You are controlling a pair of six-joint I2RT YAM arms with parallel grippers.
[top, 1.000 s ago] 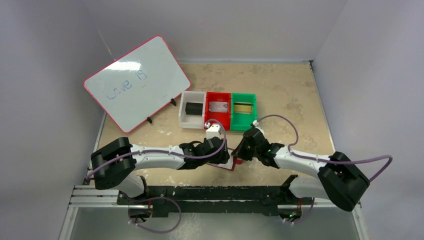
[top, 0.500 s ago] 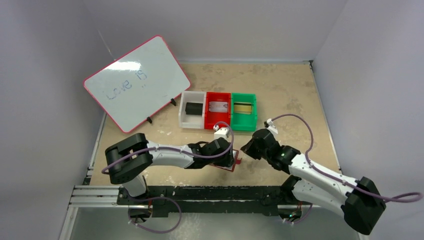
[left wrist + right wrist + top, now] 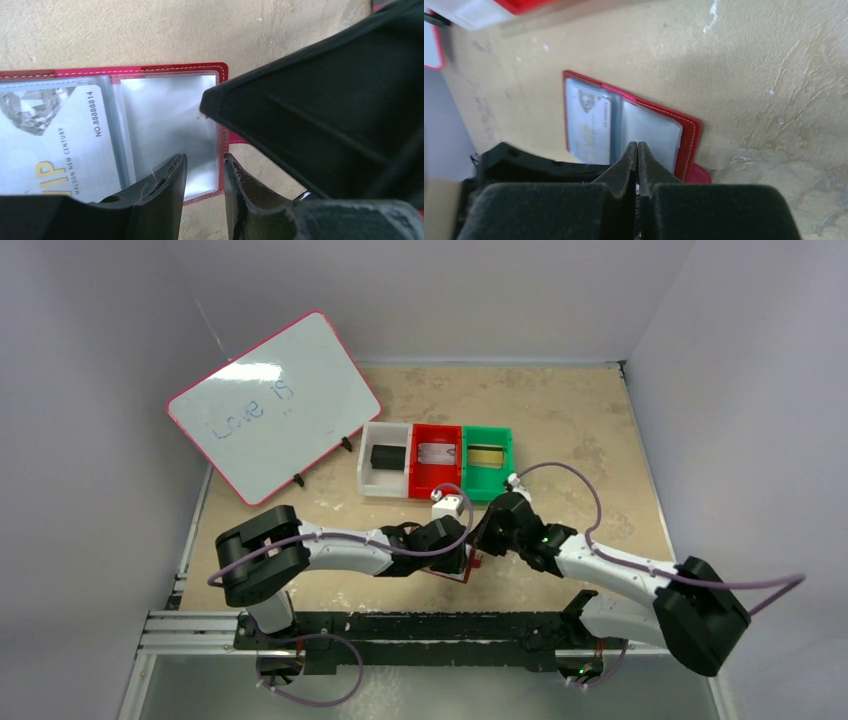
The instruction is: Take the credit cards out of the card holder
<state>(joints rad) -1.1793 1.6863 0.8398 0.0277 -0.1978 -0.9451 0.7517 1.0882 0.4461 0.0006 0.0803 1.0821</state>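
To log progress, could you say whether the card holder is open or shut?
Open: the card holder lies spread flat, sleeves up, one card inside.

Card holder point(image 3: 180, 68): dark red leather-look cover, smooth, pale stitching along the edge.
Sleeves point(image 3: 165, 115) inside: clear plastic, glossy, hazy glare.
Credit card point(image 3: 55, 145) in one sleeve: silver-grey plastic with a slight sheen and gold lettering.
Table point(image 3: 125, 30): beige, matt, rough and mottled.
Left gripper point(image 3: 205, 160): matt black fingers, scuffed pale at the tips.
Far bins point(image 3: 385, 480): glossy plastic.
Whiteboard point(image 3: 270, 405): glossy, with a patch of glare.
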